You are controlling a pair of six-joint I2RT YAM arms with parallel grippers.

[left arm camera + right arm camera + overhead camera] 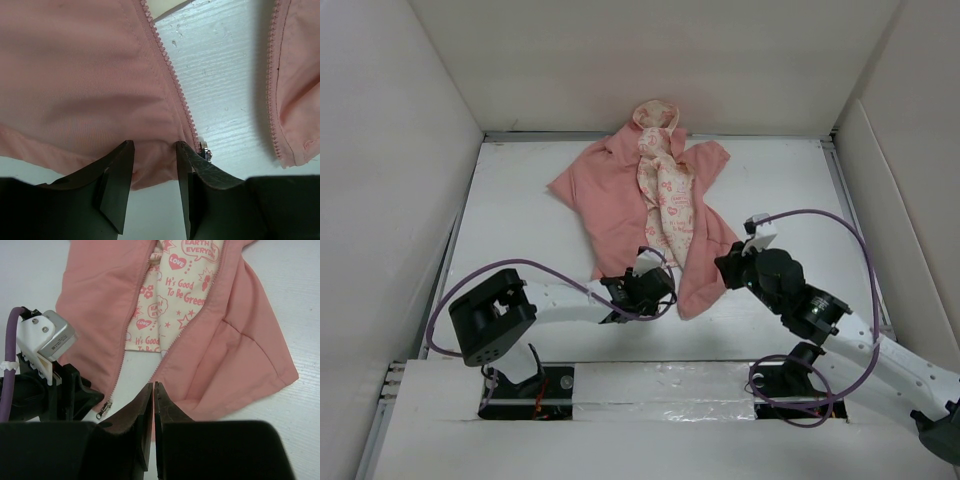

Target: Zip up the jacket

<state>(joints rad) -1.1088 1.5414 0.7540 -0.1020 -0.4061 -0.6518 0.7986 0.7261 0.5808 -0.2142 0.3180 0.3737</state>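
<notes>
The salmon-pink jacket (605, 190) lies flat on the white table with its hood at the far end. Its front is open on the cream printed lining (665, 195). My left gripper (642, 290) is at the bottom hem of the left panel. In the left wrist view its jaws (155, 145) stand open, with the pink hem (150, 170) bulging between the tips. The metal zipper slider (204, 151) sits just outside the right finger. My right gripper (727, 268) is shut, its tips (153, 385) well above the right panel (235, 355). Both zipper rows are apart.
White walls (400, 150) box in the table (510, 220) on three sides. Purple cables (840, 225) loop off both arms. The left arm's camera block (47, 337) sits close to the left of my right fingers. The zipper pull (104, 409) hangs beside it.
</notes>
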